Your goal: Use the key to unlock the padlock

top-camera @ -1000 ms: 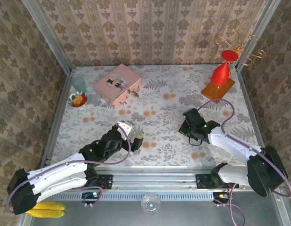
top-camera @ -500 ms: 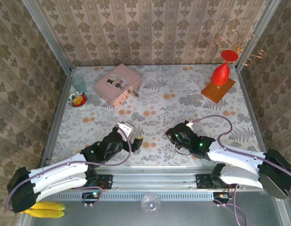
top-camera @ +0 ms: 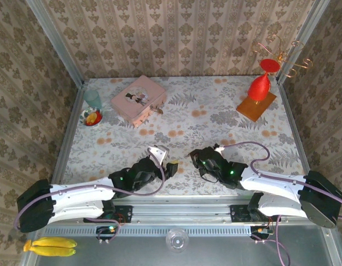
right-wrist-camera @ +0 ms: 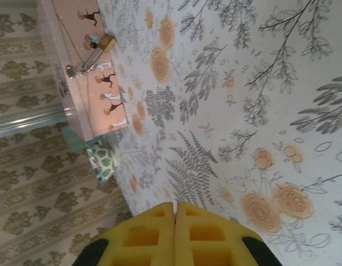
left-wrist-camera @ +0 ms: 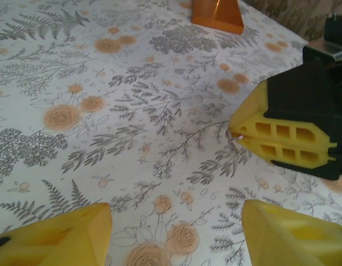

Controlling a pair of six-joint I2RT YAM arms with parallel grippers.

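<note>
**A:** Where's the padlock (top-camera: 158, 110)?

**B:** Toward the far left of the counter (top-camera: 226, 127), touching the pink box (top-camera: 136, 100) at the edge that faces the arms. In the right wrist view its brass body lies on the pink face, with the thin shackle running away from it.

**A:** And the right end effector (top-camera: 194, 155)?

**B:** Low over the middle of the counter near the front edge, well apart from the padlock. Its yellow fingers are pressed together. A silvery sliver (left-wrist-camera: 233, 136) pokes out at the tips, too small to tell what it is.

**A:** The left end effector (left-wrist-camera: 176, 216)?

**B:** Spread, with only the flowered counter between its fingers. It sits just beside the right one, tip facing tip, not touching.

**A:** So neither is at the lock?

**B:** Correct. The padlock lies beyond both, off to the far left.
</note>
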